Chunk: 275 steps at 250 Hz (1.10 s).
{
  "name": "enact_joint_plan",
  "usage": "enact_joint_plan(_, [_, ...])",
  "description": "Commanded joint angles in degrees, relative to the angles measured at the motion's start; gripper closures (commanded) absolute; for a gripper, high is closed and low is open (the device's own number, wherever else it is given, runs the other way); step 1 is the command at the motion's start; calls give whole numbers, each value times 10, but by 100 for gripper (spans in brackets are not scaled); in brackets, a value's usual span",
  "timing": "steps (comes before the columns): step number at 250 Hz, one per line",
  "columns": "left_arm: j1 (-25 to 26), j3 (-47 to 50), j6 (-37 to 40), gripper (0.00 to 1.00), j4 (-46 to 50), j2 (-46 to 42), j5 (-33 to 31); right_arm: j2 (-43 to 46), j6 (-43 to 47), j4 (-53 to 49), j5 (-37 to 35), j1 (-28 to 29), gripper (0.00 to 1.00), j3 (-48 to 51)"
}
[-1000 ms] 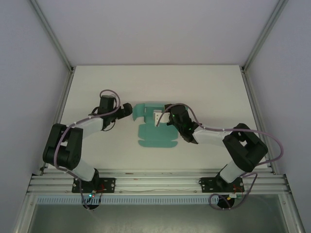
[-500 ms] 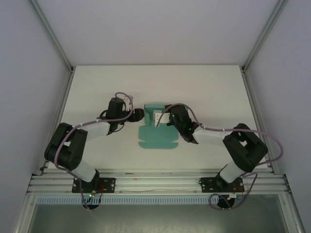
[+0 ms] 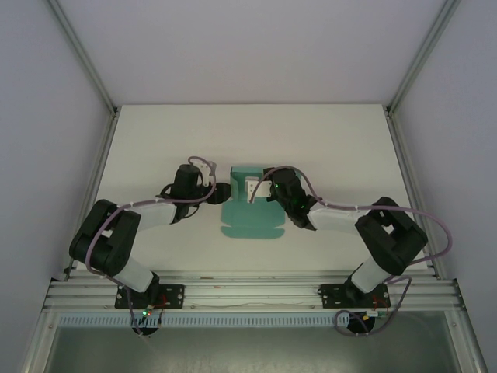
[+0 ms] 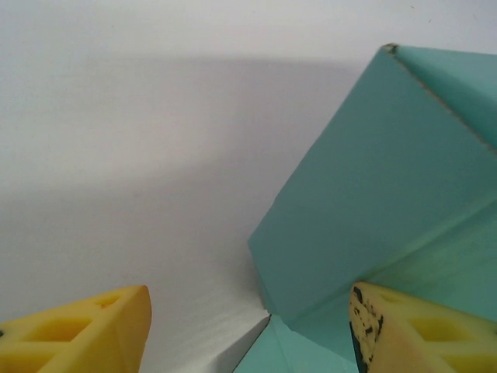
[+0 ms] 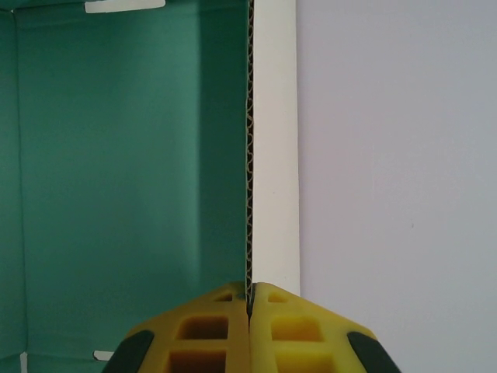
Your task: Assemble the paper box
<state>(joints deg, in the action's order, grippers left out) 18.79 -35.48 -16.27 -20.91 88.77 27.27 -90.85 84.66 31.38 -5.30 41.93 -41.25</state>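
The paper box (image 3: 248,221) is teal card, partly folded, lying mid-table with walls raised at its far end and a flat flap toward me. My right gripper (image 3: 262,189) is at its far wall. In the right wrist view it (image 5: 250,299) is shut on that wall's corrugated edge, teal inside (image 5: 116,179) to the left. My left gripper (image 3: 223,193) is at the box's left side. In the left wrist view it (image 4: 250,299) is open, its yellow fingers (image 4: 85,334) straddling the corner of a raised teal side panel (image 4: 373,179).
The white table (image 3: 334,140) spreads around the box, bounded by aluminium frame posts (image 3: 89,78) and grey side walls. Both arm bases sit on the rail (image 3: 248,291) at the near edge.
My left arm has swung right to the box, and its jaws have narrowed. The box's left flap, lying outward before, now stands up. The right arm has held still.
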Motion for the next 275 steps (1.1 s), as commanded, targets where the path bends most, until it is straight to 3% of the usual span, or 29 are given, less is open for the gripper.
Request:
enact_joint_plan(1, [13, -31, 27, 33, -38, 17, 17, -11, 12, 10, -19, 8, 100, -11])
enact_joint_plan(69, [32, -39, 26, 33, -52, 49, -15, -17, 17, 32, -42, 12, 100, -14])
enact_joint_plan(155, [36, -37, 60, 33, -22, 23, -16, -25, 31, 68, -73, 13, 100, -15])
enact_joint_plan(193, [36, -30, 57, 34, -36, 20, -39, -21, 54, 75, -42, 13, 100, 4])
enact_joint_plan(275, [42, -31, 55, 35, -84, 44, -87, -30, 93, 24, -48, 21, 100, 2])
